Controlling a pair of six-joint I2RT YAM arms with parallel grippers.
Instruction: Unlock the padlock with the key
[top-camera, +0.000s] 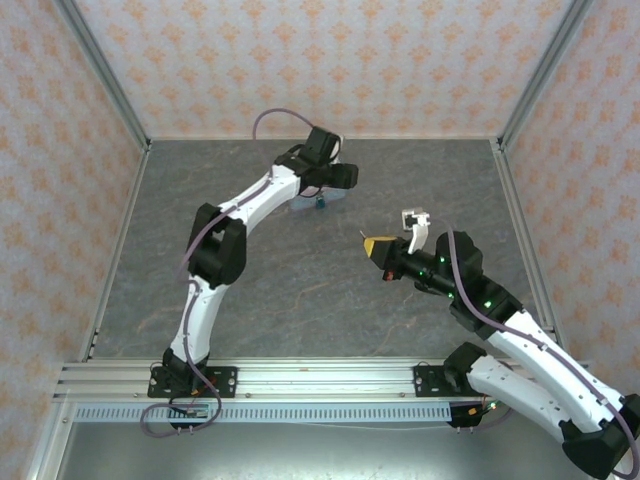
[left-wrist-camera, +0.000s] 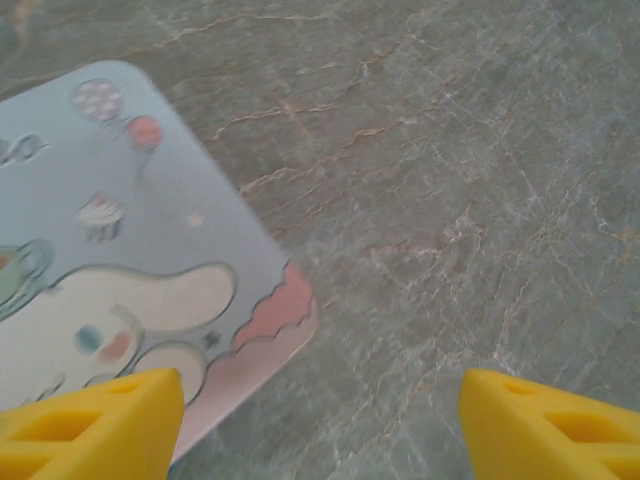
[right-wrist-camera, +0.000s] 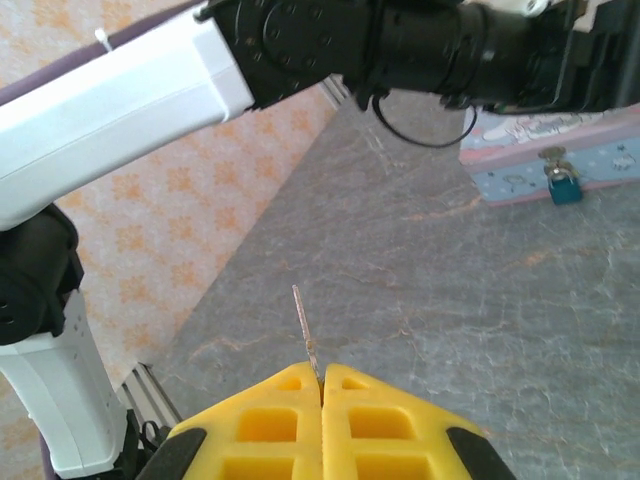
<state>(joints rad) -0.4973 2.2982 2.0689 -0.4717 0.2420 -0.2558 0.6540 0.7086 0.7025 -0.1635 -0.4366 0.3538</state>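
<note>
The tiny teal padlock (right-wrist-camera: 563, 187) hangs on the front of a pale blue cartoon-printed tin (right-wrist-camera: 540, 150) at the far middle of the table; from above the padlock (top-camera: 321, 203) shows just beside the left wrist. My left gripper (left-wrist-camera: 320, 390) hovers over the tin's lid (left-wrist-camera: 120, 250), its yellow fingers (left-wrist-camera: 90, 425) wide apart with nothing between them, so it is open. My right gripper (right-wrist-camera: 321, 385) is shut on the key (right-wrist-camera: 303, 325), whose thin blade sticks out ahead. It hangs above the table, well short of the padlock.
The left arm (right-wrist-camera: 150, 90) crosses the top of the right wrist view, above the tin. Patterned walls (top-camera: 320, 60) close in the grey marbled table (top-camera: 300, 280) on three sides. A metal rail (top-camera: 320, 380) runs along the near edge.
</note>
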